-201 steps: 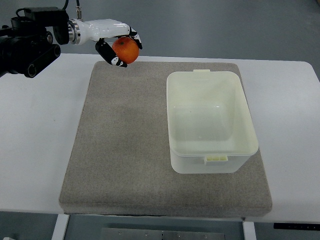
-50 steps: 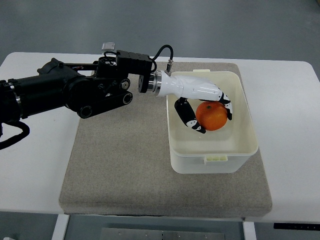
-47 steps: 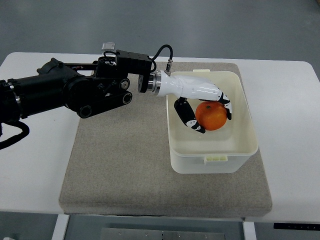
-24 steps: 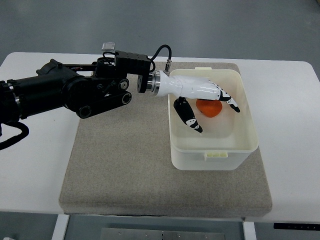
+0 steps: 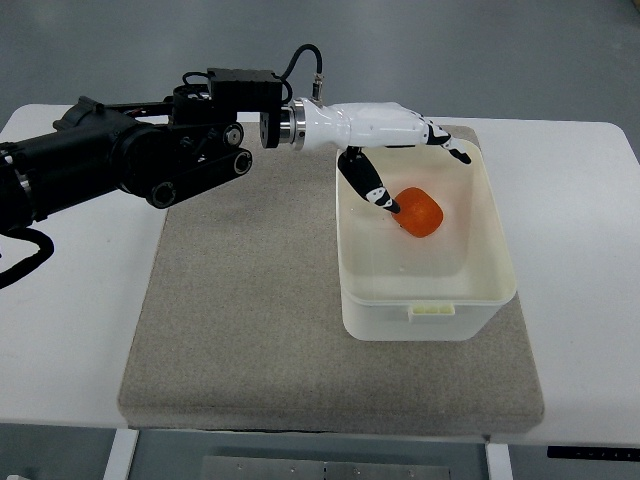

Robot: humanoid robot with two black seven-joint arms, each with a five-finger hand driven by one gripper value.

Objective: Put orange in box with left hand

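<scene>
The orange [image 5: 421,212] lies inside the box [image 5: 428,310], right of centre; the left hand [image 5: 385,135] hovers above, fingers spread, empty.

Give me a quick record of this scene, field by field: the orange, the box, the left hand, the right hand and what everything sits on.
orange: inside the box, free of the hand
box: pale plastic, open top, on the mat's right half
left hand: fingers spread, holding nothing, over the box's far rim
right hand: not in view
mat: grey, on the white table
</scene>
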